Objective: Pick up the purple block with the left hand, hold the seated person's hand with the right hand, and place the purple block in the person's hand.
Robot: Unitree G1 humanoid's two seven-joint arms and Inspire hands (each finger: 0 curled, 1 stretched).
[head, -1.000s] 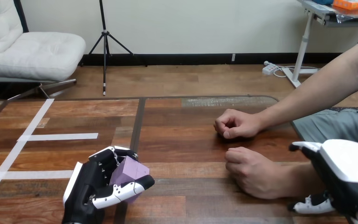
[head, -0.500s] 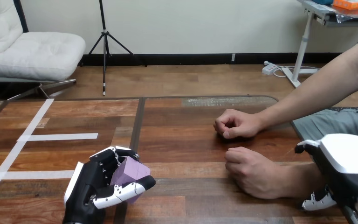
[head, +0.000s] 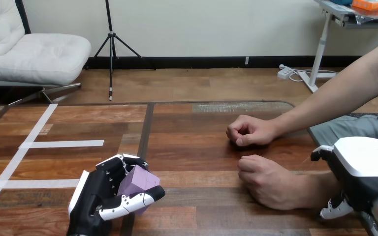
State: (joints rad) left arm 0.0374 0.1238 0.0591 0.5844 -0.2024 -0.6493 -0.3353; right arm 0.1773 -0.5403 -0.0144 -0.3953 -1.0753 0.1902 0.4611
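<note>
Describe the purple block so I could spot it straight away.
Start at the wooden table and go to its near left part, where the robot's left hand is. The purple block sits in its grip, the only purple thing on the table.

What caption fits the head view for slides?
Left hand grips the purple block; right hand is at the wrist of the person's nearer hand, fisted on the table.

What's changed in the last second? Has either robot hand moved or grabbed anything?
The right robot hand has shifted slightly rightward along the person's near forearm. Whether it holds it is unclear. The left robot hand stays curled round the purple block; the person's hands rest fisted as before.
</note>
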